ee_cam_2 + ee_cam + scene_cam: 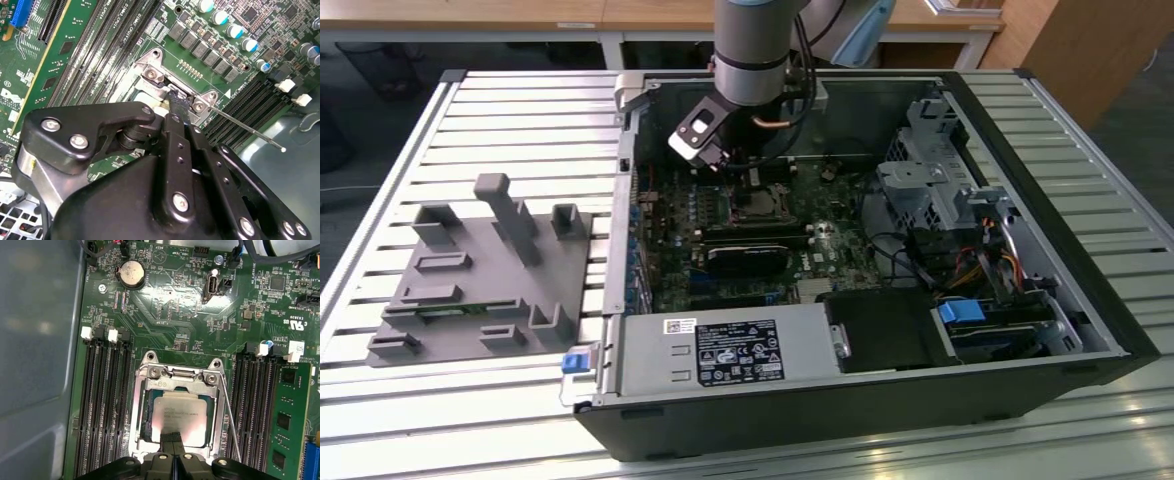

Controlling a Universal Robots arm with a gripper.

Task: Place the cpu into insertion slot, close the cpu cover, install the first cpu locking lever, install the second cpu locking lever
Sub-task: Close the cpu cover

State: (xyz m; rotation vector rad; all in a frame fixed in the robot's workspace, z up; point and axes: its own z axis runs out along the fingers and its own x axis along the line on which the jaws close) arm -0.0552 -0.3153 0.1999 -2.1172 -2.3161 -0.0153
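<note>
The cpu (182, 412), a silvery-tan square chip, lies in the insertion slot (145, 421) on the green board. The cpu cover (216, 410), a thin silver frame, lies flat around it. My gripper (173, 436) is shut with nothing between its fingers, and the joined black tips rest on the chip's near edge. In the second wrist view the gripper (178, 101) presses on the silver frame. A thin wire locking lever (250, 129) sticks out free over the memory slots; a second lever runs along one side of the socket. In the exterior view the gripper (742, 182) hangs over the socket inside the case.
Long black memory slots (102, 410) flank the socket on both sides. A coin battery (131, 272) sits further up the board. A black graphics card (747, 258), the power supply (727, 352) and a drive cage (927, 180) crowd the case. A grey fixture (480, 270) lies at the exterior view's left.
</note>
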